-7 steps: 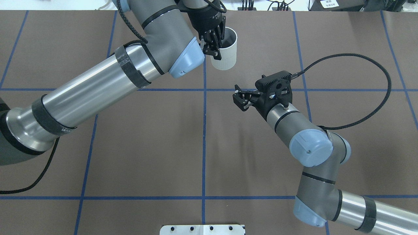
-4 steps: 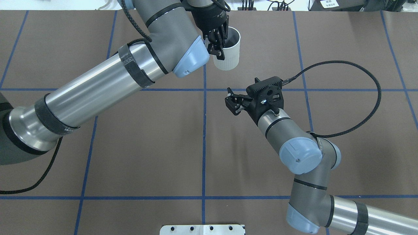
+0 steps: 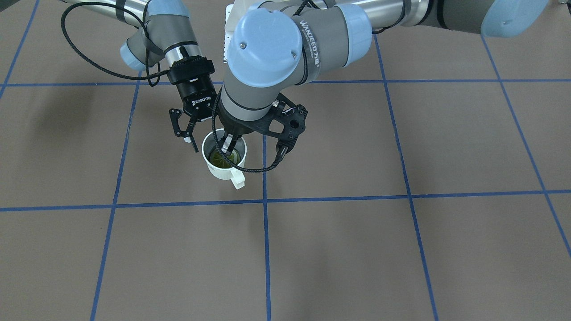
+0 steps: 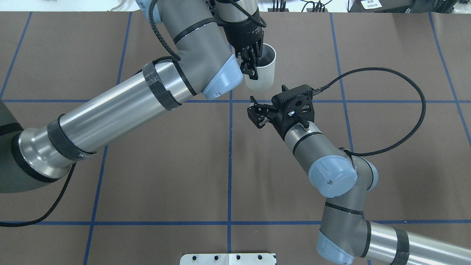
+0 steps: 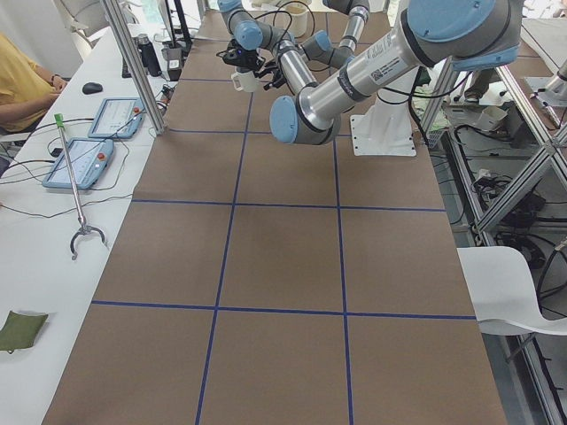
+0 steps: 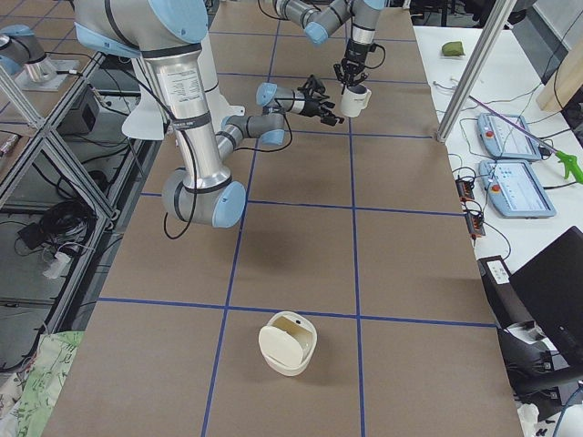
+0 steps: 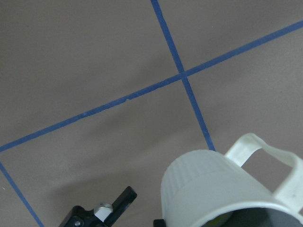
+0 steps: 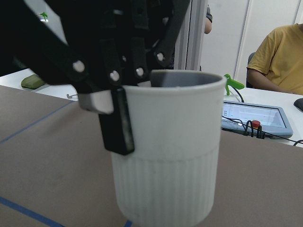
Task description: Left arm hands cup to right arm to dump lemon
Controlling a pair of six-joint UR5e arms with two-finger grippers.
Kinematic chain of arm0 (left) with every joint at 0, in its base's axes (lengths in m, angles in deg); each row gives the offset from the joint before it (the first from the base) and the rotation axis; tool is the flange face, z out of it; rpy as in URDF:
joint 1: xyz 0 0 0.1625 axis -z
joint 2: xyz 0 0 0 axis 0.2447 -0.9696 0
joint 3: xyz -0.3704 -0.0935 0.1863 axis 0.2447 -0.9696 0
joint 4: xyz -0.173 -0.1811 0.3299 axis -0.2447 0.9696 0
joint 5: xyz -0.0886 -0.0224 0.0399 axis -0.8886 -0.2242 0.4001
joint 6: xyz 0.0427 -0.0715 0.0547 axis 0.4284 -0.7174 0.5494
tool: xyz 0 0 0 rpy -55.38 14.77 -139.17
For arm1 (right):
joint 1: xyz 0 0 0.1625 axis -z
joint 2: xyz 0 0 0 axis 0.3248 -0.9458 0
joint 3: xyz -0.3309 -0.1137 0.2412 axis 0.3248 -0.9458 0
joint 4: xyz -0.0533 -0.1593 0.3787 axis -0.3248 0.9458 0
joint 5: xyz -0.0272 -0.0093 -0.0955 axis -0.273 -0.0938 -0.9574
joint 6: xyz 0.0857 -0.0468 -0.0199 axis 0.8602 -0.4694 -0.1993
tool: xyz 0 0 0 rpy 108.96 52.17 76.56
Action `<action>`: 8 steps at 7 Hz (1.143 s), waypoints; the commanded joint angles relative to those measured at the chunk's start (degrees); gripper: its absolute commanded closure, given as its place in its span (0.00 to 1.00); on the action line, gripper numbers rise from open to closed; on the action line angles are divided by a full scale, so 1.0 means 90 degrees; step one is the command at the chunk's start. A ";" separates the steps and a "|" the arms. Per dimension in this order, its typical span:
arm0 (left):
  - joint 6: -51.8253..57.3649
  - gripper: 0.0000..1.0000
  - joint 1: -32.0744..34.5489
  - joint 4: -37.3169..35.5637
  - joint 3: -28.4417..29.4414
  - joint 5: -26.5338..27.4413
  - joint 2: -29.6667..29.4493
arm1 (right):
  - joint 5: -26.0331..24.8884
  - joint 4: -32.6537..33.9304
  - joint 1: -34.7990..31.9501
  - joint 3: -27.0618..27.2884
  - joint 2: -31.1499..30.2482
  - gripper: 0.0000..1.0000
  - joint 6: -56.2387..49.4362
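Observation:
My left gripper (image 4: 253, 65) is shut on the rim of the cream-white cup (image 4: 262, 75), one finger inside and one outside, and holds it upright above the table. The front-facing view shows the cup (image 3: 217, 170) with its handle (image 3: 237, 180) toward that camera and the yellow-green lemon (image 3: 219, 157) inside. My right gripper (image 4: 254, 114), marked ROBOTIQ, is open and empty just beside the cup, apart from it; it also shows in the front-facing view (image 3: 184, 135). The right wrist view shows the cup (image 8: 165, 161) close ahead with a left finger (image 8: 116, 120) on its rim.
Brown table with blue tape grid. A metal plate (image 4: 228, 258) lies at the near edge. A cream container (image 6: 288, 342) lies on the table far toward the robot's right end. Control pendants (image 5: 89, 159) and a seated person (image 5: 22, 84) are beyond the far edge.
My left arm has carried the cup a little right and nearer. My right gripper, still open, has moved left, closing in on the cup.

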 commanded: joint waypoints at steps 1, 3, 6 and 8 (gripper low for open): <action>0.0000 1.00 -0.0055 -0.0013 -0.0018 -0.0010 0.0001 | -0.0077 0.0000 0.0037 -0.0007 0.0068 0.01 -0.0001; -0.0010 1.00 -0.0084 -0.0110 -0.0086 -0.0020 0.0001 | -0.0125 0.0000 0.0037 -0.0007 0.0059 0.01 -0.0001; -0.0010 1.00 -0.0162 -0.0218 -0.0096 -0.0020 -0.0018 | -0.0243 0.0010 0.0037 -0.0036 0.0059 0.01 -0.0001; -0.0010 1.00 -0.0211 -0.0227 -0.0144 -0.0029 -0.0028 | -0.0253 0.0010 0.0037 -0.0036 0.0068 0.01 -0.0001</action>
